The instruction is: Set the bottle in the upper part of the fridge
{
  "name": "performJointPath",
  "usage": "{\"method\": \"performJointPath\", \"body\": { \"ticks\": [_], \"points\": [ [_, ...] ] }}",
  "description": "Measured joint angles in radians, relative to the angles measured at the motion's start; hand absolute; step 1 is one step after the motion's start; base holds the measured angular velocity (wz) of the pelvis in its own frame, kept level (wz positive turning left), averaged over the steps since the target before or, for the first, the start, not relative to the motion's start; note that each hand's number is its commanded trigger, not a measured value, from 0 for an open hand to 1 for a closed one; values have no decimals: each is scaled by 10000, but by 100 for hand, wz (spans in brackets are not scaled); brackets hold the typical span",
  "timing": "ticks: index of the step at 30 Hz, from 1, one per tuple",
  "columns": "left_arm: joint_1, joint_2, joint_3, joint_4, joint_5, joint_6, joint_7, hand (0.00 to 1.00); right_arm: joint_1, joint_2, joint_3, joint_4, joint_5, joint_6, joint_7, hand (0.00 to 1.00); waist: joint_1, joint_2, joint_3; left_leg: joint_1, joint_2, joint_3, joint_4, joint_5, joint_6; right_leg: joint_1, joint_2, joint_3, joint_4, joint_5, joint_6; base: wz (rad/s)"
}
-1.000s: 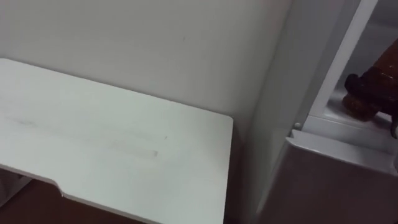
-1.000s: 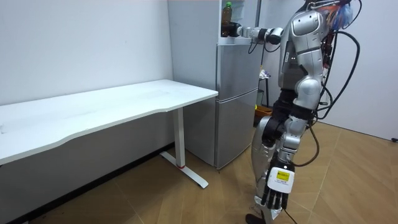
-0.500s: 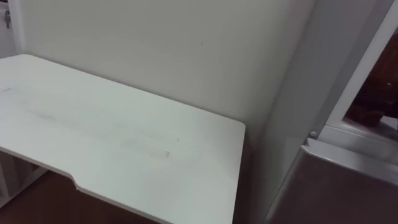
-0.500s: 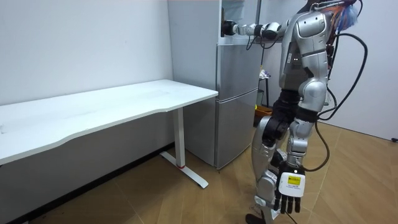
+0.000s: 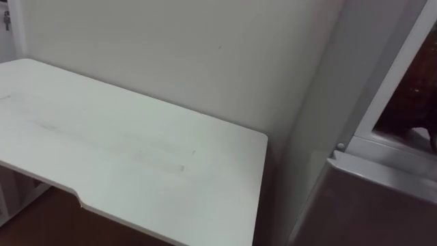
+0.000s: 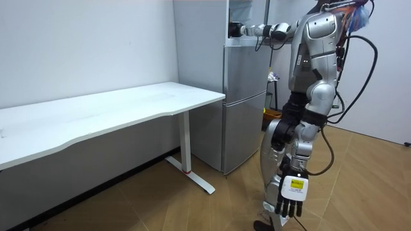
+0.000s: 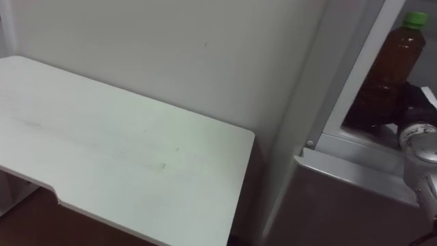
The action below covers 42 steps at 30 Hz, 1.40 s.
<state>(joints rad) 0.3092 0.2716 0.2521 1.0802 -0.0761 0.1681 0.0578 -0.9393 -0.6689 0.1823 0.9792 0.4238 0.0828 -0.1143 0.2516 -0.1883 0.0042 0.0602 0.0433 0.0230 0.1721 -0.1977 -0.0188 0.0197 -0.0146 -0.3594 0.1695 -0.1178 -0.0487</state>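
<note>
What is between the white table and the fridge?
Nothing stands there: the right eye view shows a narrow bare gap between the table and the fridge, wall behind.

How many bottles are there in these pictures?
1. A brown bottle with a green cap stands upright in the open upper compartment of the fridge, with the robot's right hand close beside it. Much of that compartment is out of sight, so more could be hidden.

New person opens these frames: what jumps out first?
The brown, green-capped bottle standing upright in the open upper fridge at far right, the right hand close beside it. Next, the big white table left of the fridge, against the wall. The left hand hangs open by the robot's leg.
</note>
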Motion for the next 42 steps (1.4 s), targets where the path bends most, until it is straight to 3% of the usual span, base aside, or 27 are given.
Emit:
{"method": "performJointPath", "body": {
  "ticks": [16, 22, 31, 42],
  "points": [
    [-82, -1, 5, -60, -9, -157, 68, 0, 0, 0, 132, -47, 63, 14, 329, 0, -63, 89, -5, 35, 28, 42, 1, -12, -20, 19, 14, 35, -13, 18, -30, 0],
    [-77, -3, 5, -129, 12, -216, 205, 0, 66, 0, -78, -98, 560, 2, 378, 0, -235, 97, -6, 33, 28, 13, 4, -13, -20, 33, 31, 80, -22, 18, -29, 1],
    [-69, -141, -3, -295, 6, -217, 490, 0, 119, 1, -115, -164, 626, 1, 165, 0, -301, 289, -70, 126, 31, -11, -8, -13, -21, 150, 31, 39, -9, 19, -28, 1],
    [-219, -323, -6, -290, 6, -298, 557, 0, 2037, 40, -854, -3351, 648, -54, -32, 0, -570, 572, -58, 330, 66, 320, -69, -15, -19, 153, 33, 355, 18, 33, -38, -9]
  ]
}}
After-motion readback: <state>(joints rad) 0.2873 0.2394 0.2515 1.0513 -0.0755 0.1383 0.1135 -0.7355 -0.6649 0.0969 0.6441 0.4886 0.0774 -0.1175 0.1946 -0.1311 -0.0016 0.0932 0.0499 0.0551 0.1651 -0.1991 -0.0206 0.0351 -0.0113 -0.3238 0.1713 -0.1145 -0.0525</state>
